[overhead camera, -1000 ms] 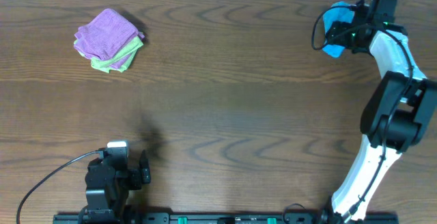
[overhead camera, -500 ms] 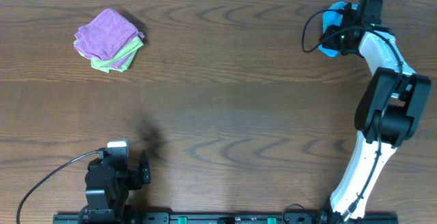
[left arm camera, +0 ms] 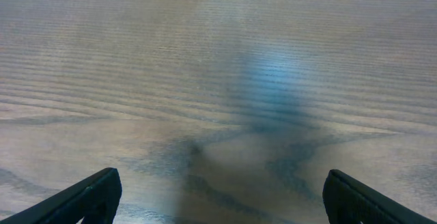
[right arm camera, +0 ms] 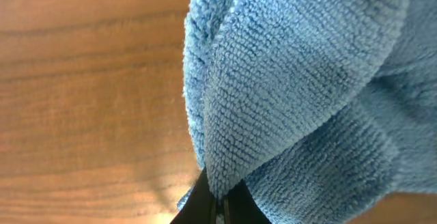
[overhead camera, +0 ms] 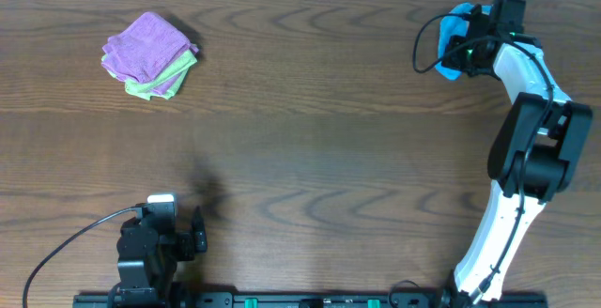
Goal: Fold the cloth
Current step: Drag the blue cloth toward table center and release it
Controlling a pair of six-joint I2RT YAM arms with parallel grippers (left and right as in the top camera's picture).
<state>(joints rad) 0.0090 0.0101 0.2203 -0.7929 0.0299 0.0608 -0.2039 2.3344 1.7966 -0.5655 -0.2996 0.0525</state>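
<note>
Progress: barely begun, with no fold made and the cloth [overhead camera: 454, 22] bunched (all the folding is left, I judge).
Cloth: far-right corner, close to the far edge.
My right gripper [right arm camera: 215, 207]: pinched tight on a fold of the cloth.
My left gripper [left arm camera: 220, 198]: fingers wide apart, holding nothing, at the near edge.
Room: the middle of the table [overhead camera: 329, 139] is bare wood. The purple cloth [overhead camera: 146, 43] sits far-left.

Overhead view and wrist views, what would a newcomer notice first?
The bright sky-blue fabric cloth fills the right wrist view, pinched in the right gripper at the far right corner of the brown wooden table. At far left lies a stack of purple and light green cloths; the left gripper sits open near the front edge, holding nothing.
</note>
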